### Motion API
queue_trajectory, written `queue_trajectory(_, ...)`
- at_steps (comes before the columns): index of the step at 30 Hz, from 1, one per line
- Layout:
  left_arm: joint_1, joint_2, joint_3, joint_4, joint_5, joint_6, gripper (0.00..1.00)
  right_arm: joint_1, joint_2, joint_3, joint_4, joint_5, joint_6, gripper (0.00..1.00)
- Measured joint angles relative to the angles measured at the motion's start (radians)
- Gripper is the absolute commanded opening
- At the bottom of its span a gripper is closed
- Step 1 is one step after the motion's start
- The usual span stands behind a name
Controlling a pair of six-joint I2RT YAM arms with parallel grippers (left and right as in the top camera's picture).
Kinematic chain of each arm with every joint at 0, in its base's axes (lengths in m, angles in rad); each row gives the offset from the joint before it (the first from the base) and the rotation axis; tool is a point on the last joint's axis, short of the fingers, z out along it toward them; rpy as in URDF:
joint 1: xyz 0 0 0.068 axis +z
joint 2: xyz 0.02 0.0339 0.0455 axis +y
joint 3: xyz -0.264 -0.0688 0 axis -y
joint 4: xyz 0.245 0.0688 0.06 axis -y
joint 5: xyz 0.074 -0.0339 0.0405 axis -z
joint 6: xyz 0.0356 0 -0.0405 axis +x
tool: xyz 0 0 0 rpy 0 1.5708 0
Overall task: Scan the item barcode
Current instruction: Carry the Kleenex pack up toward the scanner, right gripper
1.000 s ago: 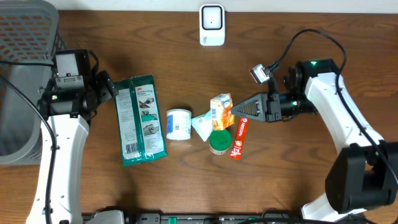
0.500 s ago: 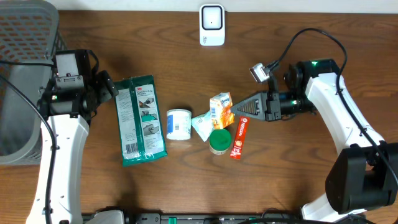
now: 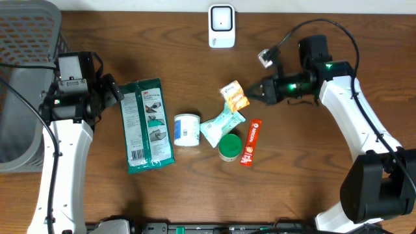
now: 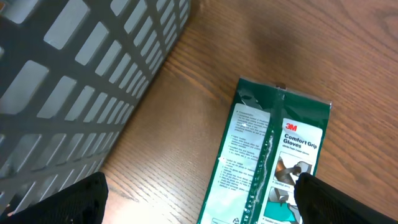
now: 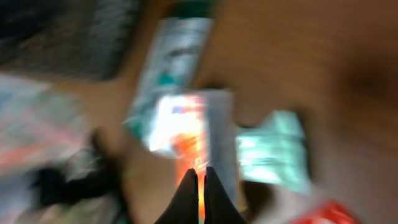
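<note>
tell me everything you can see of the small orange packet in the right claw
The orange packet is a small pouch, orange and yellow with a white patch, glossy like film. The right claw is shut on one edge, holding it tilted, between the white scanner and the mint-green pouch. The blurred wrist view shows no readable print or barcode.

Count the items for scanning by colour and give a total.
Green: 2, 3M glove pack, round container
Pale green: 1, pouch
White: 1, tub
Red: 1, slim box
Orange: 1, packet in the right hand
Total: 6
</note>
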Motion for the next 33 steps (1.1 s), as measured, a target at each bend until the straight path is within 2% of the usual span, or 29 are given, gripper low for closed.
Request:
queue_trajectory(5,0.000,0.000,0.000,0.000,0.000,0.000,0.95,0.009,0.000,0.024,-0.029,0.335,0.139,0.01)
queue_trajectory(11,0.000,0.000,0.000,0.000,0.000,0.000,0.95,0.102,0.001,0.310,-0.312,0.740,0.193,0.01)
queue_trajectory(14,0.000,0.000,0.000,0.000,0.000,0.000,0.95,0.134,-0.006,0.463,-0.396,0.842,0.205,0.01)
queue_trajectory(15,0.000,0.000,0.000,0.000,0.000,0.000,0.95,0.135,-0.010,0.504,-0.420,0.858,0.207,0.04)
queue_trajectory(16,0.000,0.000,0.000,0.000,0.000,0.000,0.95,0.132,-0.013,0.541,-0.441,0.872,0.209,0.12)
queue_trajectory(18,0.000,0.000,0.000,0.000,0.000,0.000,0.95,0.118,-0.014,0.620,-0.515,0.886,0.218,0.41)
queue_trajectory(20,0.000,0.000,0.000,0.000,0.000,0.000,0.95,0.104,-0.012,0.677,-0.575,0.893,0.222,0.50)
queue_trajectory(23,0.000,0.000,0.000,0.000,0.000,0.000,0.95,0.074,0.002,0.751,-0.643,0.898,0.220,0.56)
queue_trajectory(27,0.000,0.000,0.000,0.000,0.000,0.000,0.95,0.022,0.043,0.770,-0.700,0.902,0.219,0.58)
queue_trajectory(33,0.000,0.000,0.000,0.000,0.000,0.000,0.95,0.004,0.192,0.756,-0.733,0.903,0.253,0.56)
